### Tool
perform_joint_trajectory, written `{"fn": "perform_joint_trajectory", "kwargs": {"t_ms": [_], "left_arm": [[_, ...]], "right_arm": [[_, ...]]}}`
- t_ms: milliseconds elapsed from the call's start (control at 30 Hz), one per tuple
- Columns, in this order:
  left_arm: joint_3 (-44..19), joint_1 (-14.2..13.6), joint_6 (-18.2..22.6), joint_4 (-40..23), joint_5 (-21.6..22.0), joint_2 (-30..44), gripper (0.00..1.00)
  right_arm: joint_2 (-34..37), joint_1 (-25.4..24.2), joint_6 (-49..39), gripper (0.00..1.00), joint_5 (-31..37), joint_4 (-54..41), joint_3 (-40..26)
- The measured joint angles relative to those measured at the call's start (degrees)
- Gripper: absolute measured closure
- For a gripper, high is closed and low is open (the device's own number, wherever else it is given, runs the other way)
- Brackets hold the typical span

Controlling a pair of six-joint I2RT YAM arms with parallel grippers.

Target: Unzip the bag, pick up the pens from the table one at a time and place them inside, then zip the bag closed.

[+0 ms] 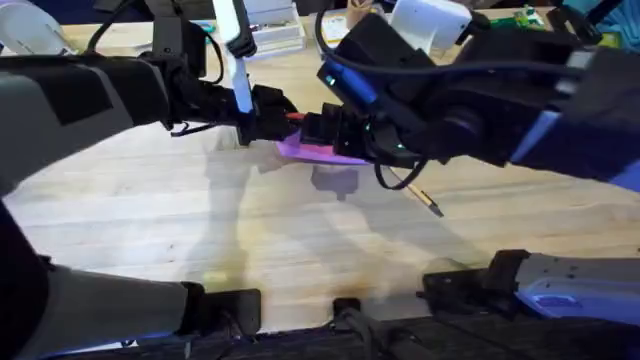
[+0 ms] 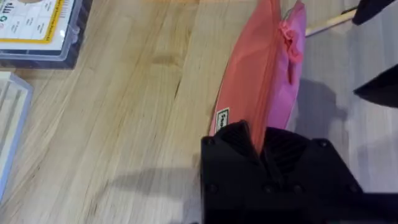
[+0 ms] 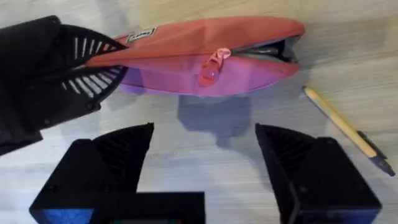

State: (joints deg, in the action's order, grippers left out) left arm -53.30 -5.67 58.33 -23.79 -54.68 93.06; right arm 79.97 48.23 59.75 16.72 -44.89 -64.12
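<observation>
Left black two-finger gripper (image 2: pixel 264 155) pinches one end of the elongated pink fabric pencil pouch (image 3: pixel 205 59); right black gripper (image 3: pixel 205 180) hangs spread just beside it.

Pouch sits mid-table on the light wooden butcher-block tabletop (image 1: pixel 250 240), between the two grippers, its held end lifted off the wood going by the shadow under it. Zipper runs along the top edge, partly open at the end away from the left gripper; small pink pull tab (image 3: pixel 211 65) sits near mid-length. Small white label (image 2: pixel 222 118) near the clamped end. Right fingers (image 3: pixel 106 168) wide apart, touching nothing. Thin tan pen with dark tip (image 3: pixel 345 127) lies flat on the wood near the pouch's open end, apart from it.
</observation>
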Motion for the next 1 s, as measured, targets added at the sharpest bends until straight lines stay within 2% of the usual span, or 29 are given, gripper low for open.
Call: {"fn": "perform_joint_trajectory", "kwargs": {"t_ms": [667, 867, 900, 1000], "left_arm": [[0.0, 0.0, 0.0, 0.0, -0.2, 0.0, 0.957], [0.0, 0.0, 0.0, 0.0, -0.2, 0.0, 0.957], [0.0, 0.0, 0.0, 0.0, -0.2, 0.0, 0.957], [0.0, 0.0, 0.0, 0.0, -0.2, 0.0, 0.957]], "right_arm": [[6.5, -0.4, 7.6, 0.024, 7.5, 4.9, 0.0], [7.9, -1.5, 8.6, 0.132, 7.9, 5.7, 0.0], [8.6, -1.9, 8.9, 0.237, 7.9, 6.4, 0.0], [8.9, -1.9, 9.1, 0.366, 8.0, 6.5, 0.0]]}}
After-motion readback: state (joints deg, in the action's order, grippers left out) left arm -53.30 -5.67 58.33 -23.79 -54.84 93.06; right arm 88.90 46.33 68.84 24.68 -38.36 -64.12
